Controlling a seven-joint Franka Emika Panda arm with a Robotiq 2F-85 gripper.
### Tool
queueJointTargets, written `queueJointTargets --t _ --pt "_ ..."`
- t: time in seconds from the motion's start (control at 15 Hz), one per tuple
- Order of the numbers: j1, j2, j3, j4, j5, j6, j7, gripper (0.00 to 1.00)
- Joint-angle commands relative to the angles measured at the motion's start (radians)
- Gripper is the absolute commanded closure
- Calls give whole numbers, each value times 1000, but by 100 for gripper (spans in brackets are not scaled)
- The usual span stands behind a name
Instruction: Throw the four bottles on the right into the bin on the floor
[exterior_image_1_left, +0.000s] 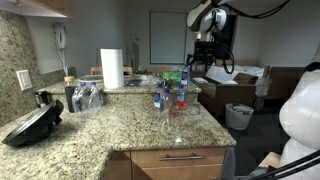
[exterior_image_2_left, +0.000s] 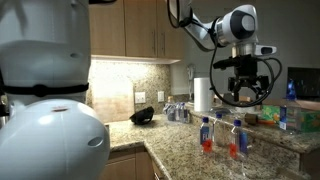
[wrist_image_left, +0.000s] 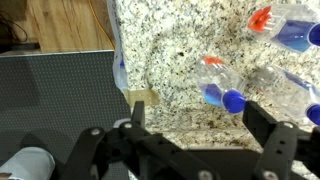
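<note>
Gripper (exterior_image_2_left: 243, 92) hung above counter (exterior_image_1_left: 110, 128), jaws apart, empty. Four bottles (exterior_image_1_left: 162, 97) stood clustered nr counter edge; bin (exterior_image_1_left: 239, 116) on floor beyond. Bottles prob. light, thin-walled, slick, easily tipped. Best hold: mid-body below cap, gentle squeeze.

1. bottles (exterior_image_1_left: 171, 96) clustered on the bench (exterior_image_1_left: 110, 130), near its end.
2. paper-towel roll (exterior_image_1_left: 111, 68) behind them, on the raised ledge.
3. bin (exterior_image_1_left: 239, 117) on the floor beyond the bench end.
4. claw (exterior_image_1_left: 203, 62) above the bottles.
</note>
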Motion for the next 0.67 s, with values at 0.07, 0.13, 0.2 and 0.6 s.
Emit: queueJointTargets --t 0.07,0.13,0.2,0.6 --pt "25 94 19 78 -11 -14 -52 0" --pt "29 112 22 90 -7 -15 -61 0" --pt "31 134 24 106 -6 -20 -65 0" --pt "29 252 30 193 7 -39 -132 0"
